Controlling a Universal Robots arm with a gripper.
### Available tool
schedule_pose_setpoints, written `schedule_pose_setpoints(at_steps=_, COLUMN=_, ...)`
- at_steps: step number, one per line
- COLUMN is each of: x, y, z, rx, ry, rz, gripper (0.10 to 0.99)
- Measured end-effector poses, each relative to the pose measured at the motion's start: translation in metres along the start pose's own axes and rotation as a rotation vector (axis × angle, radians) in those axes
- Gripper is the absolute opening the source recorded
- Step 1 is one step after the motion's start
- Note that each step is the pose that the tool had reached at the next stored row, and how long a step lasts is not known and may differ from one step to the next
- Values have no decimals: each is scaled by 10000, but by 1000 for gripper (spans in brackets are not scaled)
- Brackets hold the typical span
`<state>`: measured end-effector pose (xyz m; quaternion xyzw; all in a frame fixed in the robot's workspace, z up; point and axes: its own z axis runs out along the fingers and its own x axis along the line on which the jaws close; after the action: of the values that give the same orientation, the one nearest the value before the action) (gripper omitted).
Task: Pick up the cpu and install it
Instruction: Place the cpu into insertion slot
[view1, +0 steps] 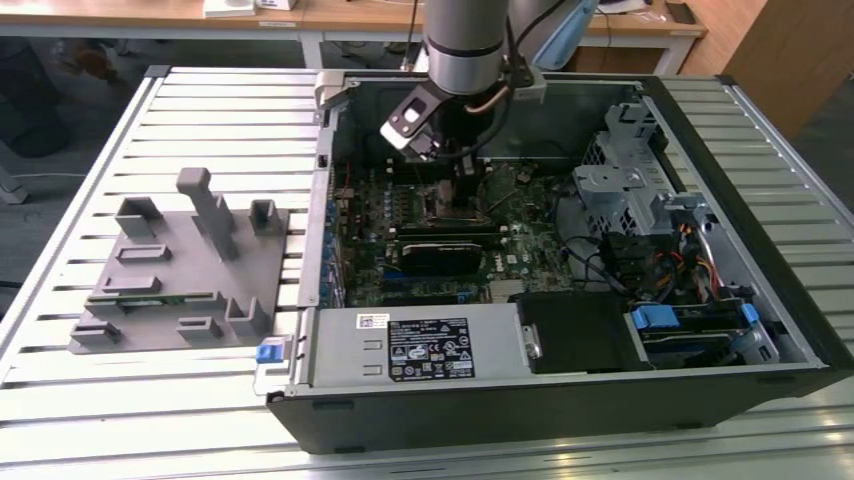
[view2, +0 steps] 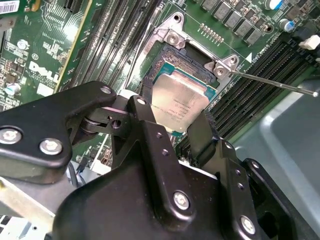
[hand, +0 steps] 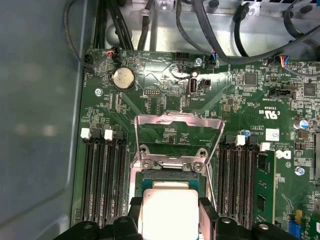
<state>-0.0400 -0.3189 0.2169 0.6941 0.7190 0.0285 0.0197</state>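
Fingers (view2: 202, 132) tight on opposite edges of the cpu (view2: 180, 102), low over the socket (view2: 164, 62).

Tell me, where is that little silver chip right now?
In both wrist views the cpu is clamped in the gripper, right at the open socket on the green motherboard, with black memory slots flanking it on both sides.

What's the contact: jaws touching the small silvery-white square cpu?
Touching. In the first wrist view, the jaws of the gripper sit flush against opposite edges of the silvery-white square cpu, no gap.
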Motion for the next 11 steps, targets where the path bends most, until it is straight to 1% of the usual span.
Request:
schedule_pose_setpoints(at_steps=5, x=0, y=-3, z=36, rx=-3, ry=-14, rz=215, gripper=533)
schedule_pose_setpoints(at_steps=11, x=-1, y=-11, z=103, rx=-3, ry=-15, rz=218, gripper=533)
